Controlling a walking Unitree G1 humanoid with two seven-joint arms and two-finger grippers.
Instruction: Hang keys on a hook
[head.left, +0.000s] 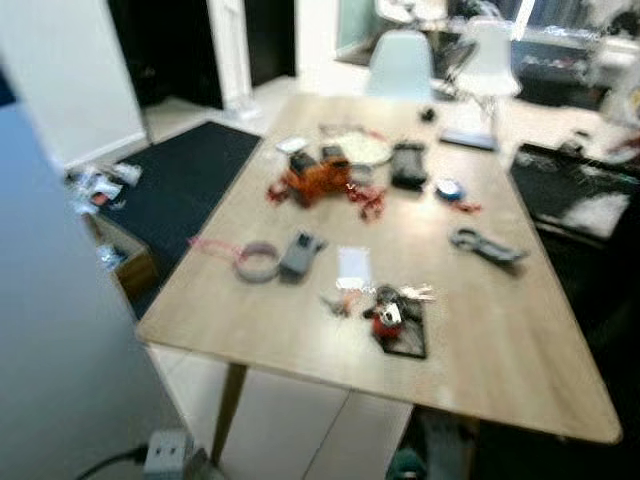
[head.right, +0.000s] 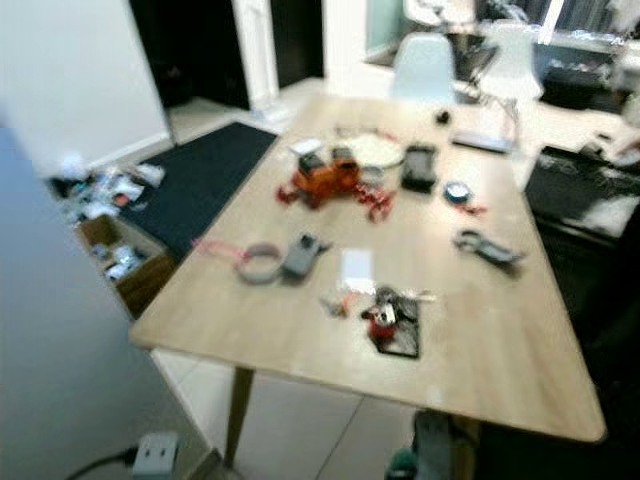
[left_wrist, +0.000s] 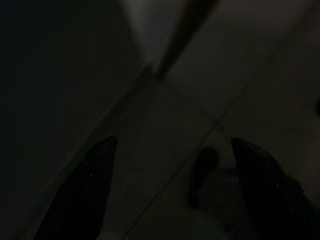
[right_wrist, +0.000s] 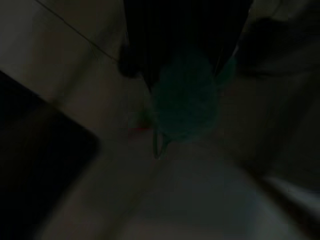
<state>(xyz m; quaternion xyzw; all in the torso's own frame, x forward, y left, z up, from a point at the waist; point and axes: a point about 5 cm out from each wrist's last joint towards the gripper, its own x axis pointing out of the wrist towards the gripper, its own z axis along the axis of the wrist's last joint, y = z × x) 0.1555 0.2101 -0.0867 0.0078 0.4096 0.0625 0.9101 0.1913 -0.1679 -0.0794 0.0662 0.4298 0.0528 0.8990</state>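
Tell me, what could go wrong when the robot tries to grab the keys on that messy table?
1. The small bunch of keys with a red tag lies on a flat black pad among small bits, so the fingers might catch the wrong thing.
2. The keys sit close to the near edge of the long light wooden table; a nudge could push them off.
3. The head views are blurred, so aiming may be off.

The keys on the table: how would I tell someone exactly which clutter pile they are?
Start at the long wooden table and go to its near edge, just right of centre. There the keys lie bunched on a small dark mat, beside a white card. Their red fob and metal glint separate them from the grey tape roll further left.
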